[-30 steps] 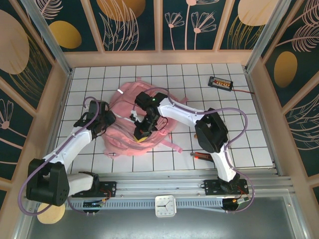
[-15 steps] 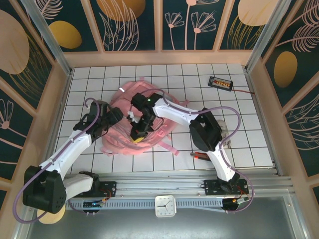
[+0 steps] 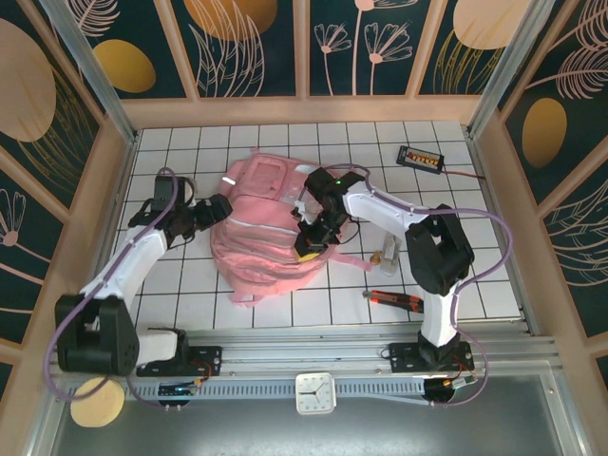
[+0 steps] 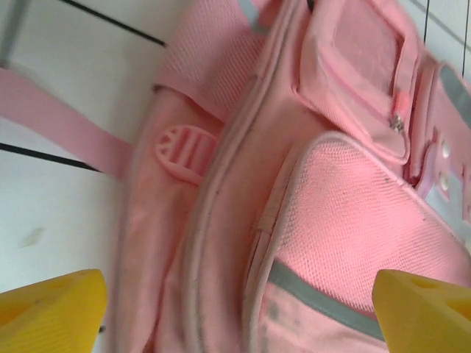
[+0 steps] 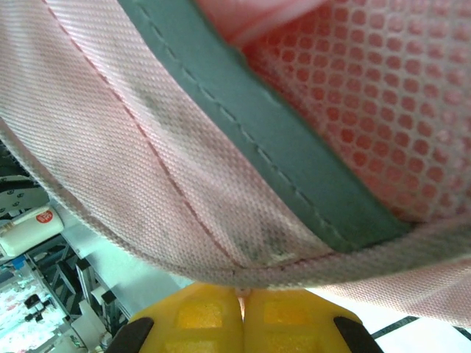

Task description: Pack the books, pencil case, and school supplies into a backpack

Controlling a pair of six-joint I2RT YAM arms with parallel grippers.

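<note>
Pink fabric of the one backpack lies mid-table, shifted right since a second ago. Of the two grippers, the right gripper is pinched closed on its rim. The left gripper, narrower before, now gapes wide just beside it.

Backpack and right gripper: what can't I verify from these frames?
- Backpack contents: top view, its own fabric covers any opening.
- Right gripper: right wrist view, fabric crowds the lens; whether the shut fingertips pinch the hem is unclear.
- Small pale piece right of the backpack: top view, too small to identify.
</note>
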